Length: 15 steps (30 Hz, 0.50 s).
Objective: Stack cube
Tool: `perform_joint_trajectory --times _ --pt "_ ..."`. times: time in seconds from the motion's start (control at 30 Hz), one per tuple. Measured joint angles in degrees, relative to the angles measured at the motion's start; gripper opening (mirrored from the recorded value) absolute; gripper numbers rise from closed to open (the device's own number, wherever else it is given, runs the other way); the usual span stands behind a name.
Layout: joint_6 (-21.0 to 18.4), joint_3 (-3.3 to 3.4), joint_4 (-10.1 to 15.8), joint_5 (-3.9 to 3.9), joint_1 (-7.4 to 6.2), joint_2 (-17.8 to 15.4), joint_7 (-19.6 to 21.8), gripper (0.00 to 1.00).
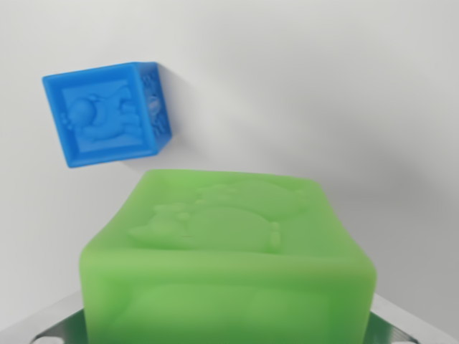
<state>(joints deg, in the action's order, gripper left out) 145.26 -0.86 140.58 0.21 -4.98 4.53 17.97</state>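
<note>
A large green cube point(229, 251) with a raised animal relief on top fills the lower half of the wrist view, very close to the camera. It sits between the metal parts of my gripper point(229, 326), which show only at the bottom corners, and it appears held above the white surface. A blue cube point(107, 113) with a similar relief lies on the surface at the wrist view's upper left, turned slightly and apart from the green cube. The fingertips themselves are hidden by the green cube.
A plain white surface point(337, 93) spreads around both cubes, with soft shadows across its upper right.
</note>
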Motion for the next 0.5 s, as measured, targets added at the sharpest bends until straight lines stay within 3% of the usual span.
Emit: perform_joint_trajectory --times 0.5 --pt "-1.1 -1.02 0.0 -0.06 -2.23 -1.0 2.3 0.0"
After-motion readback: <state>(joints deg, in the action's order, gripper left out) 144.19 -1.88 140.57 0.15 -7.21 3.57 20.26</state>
